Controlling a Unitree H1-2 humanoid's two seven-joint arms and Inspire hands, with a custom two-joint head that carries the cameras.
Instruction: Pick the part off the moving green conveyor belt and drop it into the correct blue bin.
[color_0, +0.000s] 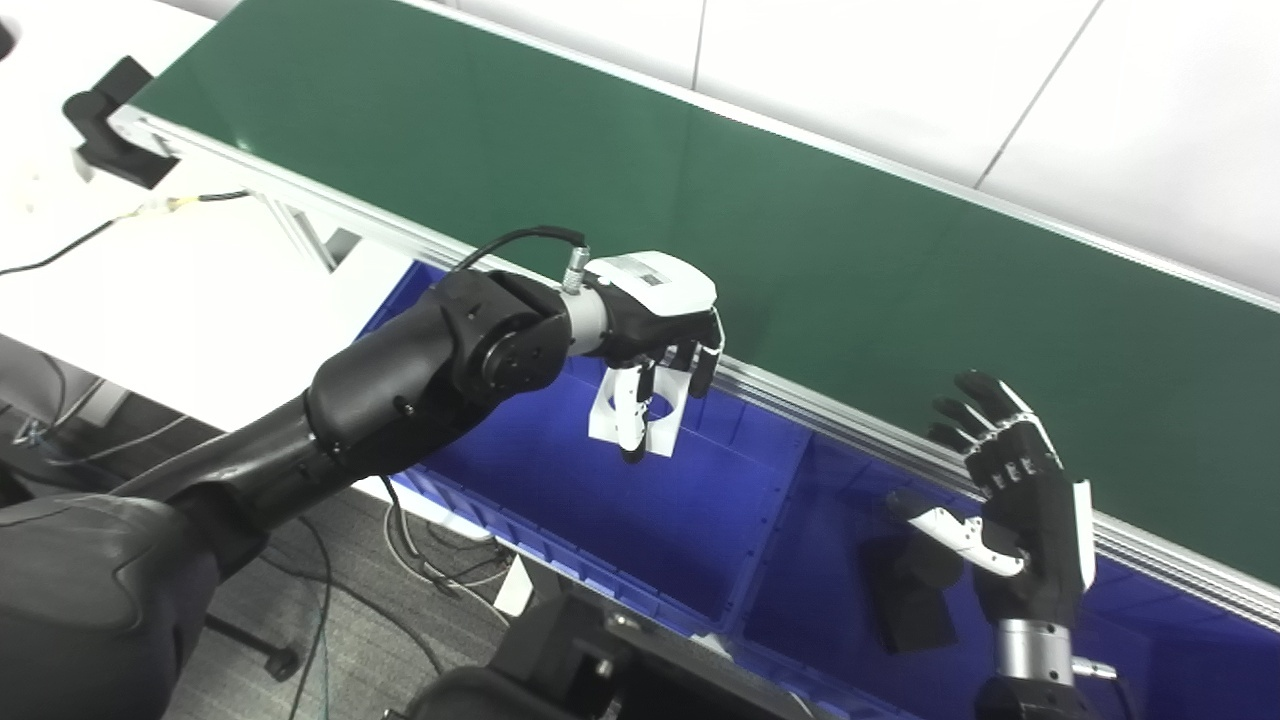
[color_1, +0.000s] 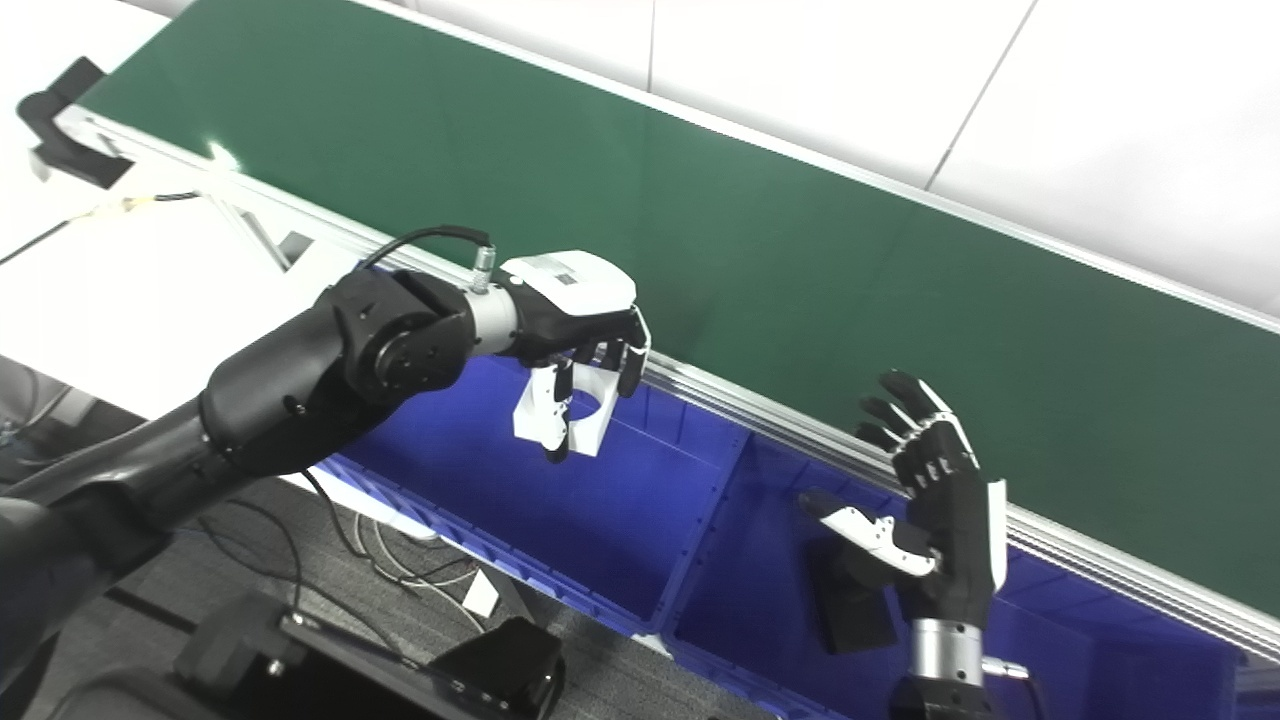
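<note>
Left hand (color_0: 655, 320) is clamped on a white part (color_0: 640, 415), holding it above the left bin (color_0: 560, 490), just beside the belt (color_0: 640, 180) rail. Right hand (color_0: 1010, 500) is raised over the right bin (color_0: 820, 560), fingers spread and holding nothing; a black part (color_0: 910, 600) lies in that bin below it. Only the right eye view shows a bright glare spot on the belt's near-left edge.

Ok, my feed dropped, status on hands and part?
Left hand shut on white part, over left blue bin. Right hand open, idle. Black part in right bin. Nothing blocking.
</note>
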